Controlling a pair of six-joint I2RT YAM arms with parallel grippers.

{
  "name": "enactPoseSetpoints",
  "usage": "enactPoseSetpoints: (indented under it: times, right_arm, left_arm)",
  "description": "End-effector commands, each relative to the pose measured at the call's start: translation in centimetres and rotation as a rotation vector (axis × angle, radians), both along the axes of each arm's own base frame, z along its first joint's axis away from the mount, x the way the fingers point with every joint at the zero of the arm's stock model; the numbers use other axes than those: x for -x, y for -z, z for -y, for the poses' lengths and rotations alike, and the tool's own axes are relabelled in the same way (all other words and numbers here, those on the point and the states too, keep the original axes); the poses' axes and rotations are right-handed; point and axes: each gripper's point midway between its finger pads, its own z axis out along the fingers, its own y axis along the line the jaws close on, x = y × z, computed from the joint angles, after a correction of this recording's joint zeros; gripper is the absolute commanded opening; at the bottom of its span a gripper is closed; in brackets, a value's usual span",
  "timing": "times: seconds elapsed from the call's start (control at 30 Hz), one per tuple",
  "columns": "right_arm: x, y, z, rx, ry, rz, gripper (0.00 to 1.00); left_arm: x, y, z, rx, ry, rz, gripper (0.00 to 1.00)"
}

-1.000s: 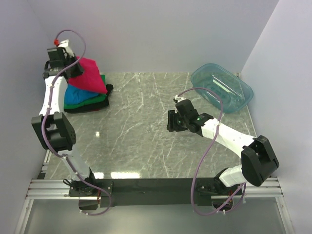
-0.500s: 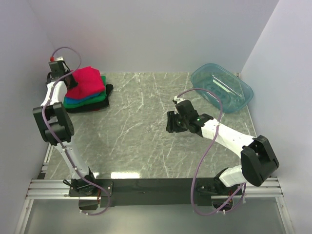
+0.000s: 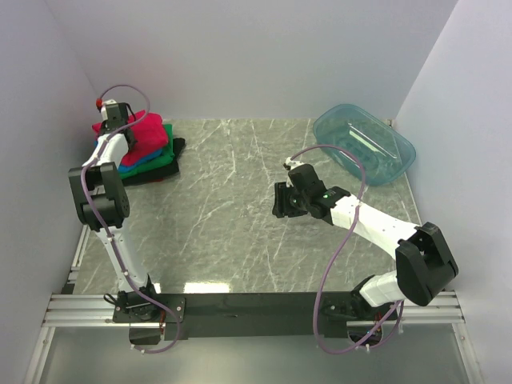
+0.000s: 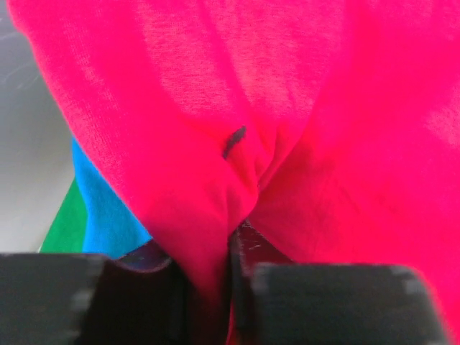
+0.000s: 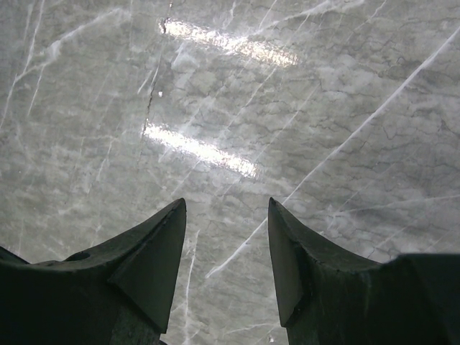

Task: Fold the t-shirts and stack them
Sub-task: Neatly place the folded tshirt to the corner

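The red-pink t-shirt [image 3: 148,130] lies on top of a pile at the far left corner, over the blue t-shirt [image 3: 138,160], the green t-shirt [image 3: 160,163] and the black t-shirt [image 3: 177,147]. My left gripper [image 3: 120,128] sits at the pile's left edge, shut on a fold of the red-pink t-shirt [image 4: 215,144]; the cloth runs down between my fingers [image 4: 248,251]. Blue [image 4: 104,208] and green [image 4: 65,226] cloth show beneath it. My right gripper [image 3: 282,202] hovers open and empty over bare table [image 5: 230,108] right of centre.
A clear teal plastic tub [image 3: 364,144] stands at the far right corner. The left and back walls are close to the pile. The grey marble tabletop [image 3: 232,208] lies between the pile and my right arm.
My left gripper has come down and toward the near edge with the red-pink t-shirt, which has gone from hanging lifted to lying flatter on the pile. My right arm has not moved.
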Motion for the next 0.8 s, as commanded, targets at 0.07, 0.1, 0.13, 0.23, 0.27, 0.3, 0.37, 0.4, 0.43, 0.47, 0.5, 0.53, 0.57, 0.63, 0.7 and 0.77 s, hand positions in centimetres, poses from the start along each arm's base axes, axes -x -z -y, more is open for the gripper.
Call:
enactPoseSetpoints:
  times: [0.07,0.1,0.13,0.23,0.27,0.3,0.37,0.4,0.43,0.47,0.5,0.53,0.57,0.63,0.7,0.77]
  right_arm:
    - [-0.6,-1.4,0.0,-0.021,-0.002,0.053,0.57]
    - [-0.6,-1.4,0.0,-0.022,-0.001,0.052,0.57]
    - [-0.6,-1.5,0.0,-0.025,0.0,0.054,0.57]
    - [-0.6,-1.7,-0.1,-0.027,-0.003,0.058,0.57]
    - [-0.6,-1.8,0.0,-0.028,-0.003,0.058,0.57]
    - [-0.6,-1.8,0.0,-0.028,-0.002,0.06,0.57]
    - [-0.6,-1.9,0.0,-0.028,-0.001,0.06,0.57]
    - [-0.6,-2.0,0.1,-0.027,0.003,0.063,0.57]
    - [-0.6,-2.1,0.2,-0.028,0.005,0.065,0.57]
    - [-0.6,-2.2,0.2,-0.027,0.008,0.069,0.57]
    - [-0.7,-2.3,0.3,-0.025,0.011,0.071,0.57]
    - [-0.8,-2.6,0.3,-0.026,0.015,0.077,0.57]
    - [-0.7,-2.7,0.3,-0.024,0.016,0.078,0.57]
    - [-0.9,-2.9,0.5,-0.02,0.023,0.085,0.59]
    - [-1.0,-3.1,0.7,-0.017,0.028,0.093,0.61]
    - [-1.1,-3.3,1.0,-0.021,0.035,0.096,0.63]
  left_arm:
    - [4.2,-0.7,-1.9,-0.026,-0.189,-0.052,0.39]
    - [4.6,-2.1,-2.1,-0.025,-0.213,-0.018,0.51]
    - [5.0,-2.5,-2.1,-0.028,-0.229,-0.014,0.57]
    - [6.6,-4.9,-2.6,-0.051,-0.294,0.014,0.9]
    - [7.2,-5.4,-2.8,-0.061,-0.316,0.011,0.98]
    - [7.6,-6.6,-2.8,-0.064,-0.331,0.032,0.99]
    - [8.4,-8.0,-2.6,-0.074,-0.35,0.051,0.99]
    - [8.9,-9.8,-2.6,-0.08,-0.369,0.094,0.99]
    - [9.4,-10.1,-2.5,-0.083,-0.373,0.102,0.99]
    - [9.6,-10.9,-2.0,-0.086,-0.368,0.119,0.99]
    - [10.4,-12.4,-1.8,-0.092,-0.383,0.154,0.99]
    - [11.0,-12.7,-1.5,-0.1,-0.386,0.157,0.99]
    - [11.2,-13.2,-0.6,-0.106,-0.377,0.17,0.99]
    - [12.9,-14.5,0.0,-0.125,-0.396,0.214,0.99]
    - [14.0,-16.3,1.6,-0.109,-0.376,0.28,0.99]
    - [14.6,-15.6,4.0,-0.1,-0.322,0.292,0.99]
